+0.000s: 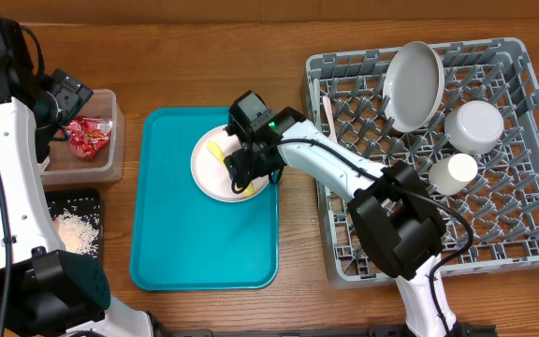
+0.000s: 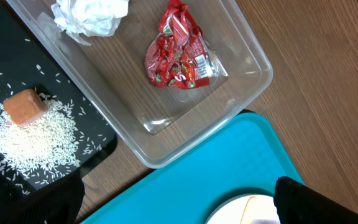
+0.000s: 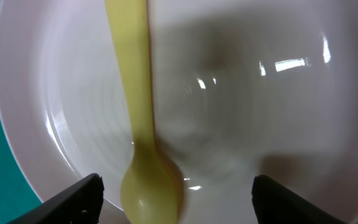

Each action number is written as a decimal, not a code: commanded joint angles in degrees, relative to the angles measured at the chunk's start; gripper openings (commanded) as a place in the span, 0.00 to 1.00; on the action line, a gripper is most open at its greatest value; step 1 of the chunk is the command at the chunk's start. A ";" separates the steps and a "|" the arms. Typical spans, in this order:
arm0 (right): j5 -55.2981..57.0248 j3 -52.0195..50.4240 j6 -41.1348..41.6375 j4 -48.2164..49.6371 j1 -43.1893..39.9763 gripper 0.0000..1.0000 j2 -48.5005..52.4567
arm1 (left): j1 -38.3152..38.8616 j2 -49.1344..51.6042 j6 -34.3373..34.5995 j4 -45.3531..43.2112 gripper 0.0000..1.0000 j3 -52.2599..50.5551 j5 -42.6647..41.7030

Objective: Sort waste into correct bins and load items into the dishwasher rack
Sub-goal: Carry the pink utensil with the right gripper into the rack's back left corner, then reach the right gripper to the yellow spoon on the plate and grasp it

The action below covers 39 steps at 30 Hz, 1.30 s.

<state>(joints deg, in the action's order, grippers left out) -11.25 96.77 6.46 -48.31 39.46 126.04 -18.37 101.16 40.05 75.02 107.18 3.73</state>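
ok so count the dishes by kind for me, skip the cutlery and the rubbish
plates: 2, the tray plate and the rack plate
bowl: 1
cup: 1
total: 4

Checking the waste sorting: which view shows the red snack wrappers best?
Left wrist: the red snack wrappers lie close and unobstructed in the clear tub. Overhead shows them only small; right wrist shows none of them.
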 commanded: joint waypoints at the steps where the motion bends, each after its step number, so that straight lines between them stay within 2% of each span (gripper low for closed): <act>1: -2.89 -2.69 1.07 1.84 -0.02 0.80 -1.60 | 0.02 0.02 -0.22 -0.09 1.00 -0.09 0.74; 9: -4.28 -4.94 2.54 3.48 0.31 0.78 -1.51 | 0.02 0.00 -0.22 -0.09 1.00 -0.09 0.76; 15: -4.28 -4.94 2.54 2.82 1.88 0.61 -1.44 | 0.02 0.00 -0.22 -0.09 1.00 -0.09 0.74; 26: -1.18 -4.94 2.58 2.40 4.20 0.55 1.11 | 0.02 0.00 -0.22 -0.09 1.00 -0.11 0.76; 28: -0.17 -4.94 2.58 2.19 4.20 0.50 1.73 | 0.02 0.02 -0.22 -0.09 1.00 -0.11 0.76; 31: 0.70 -4.94 2.60 1.97 4.20 0.36 1.88 | 0.02 0.00 -0.22 -0.09 1.00 -0.09 0.76; 39: 0.72 -4.39 2.82 1.49 4.20 0.21 1.86 | 0.02 0.00 -0.22 -0.09 1.00 -0.09 0.76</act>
<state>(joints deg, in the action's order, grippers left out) -12.12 92.99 9.17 -46.15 43.55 125.64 -18.37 101.16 40.05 75.02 107.18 3.73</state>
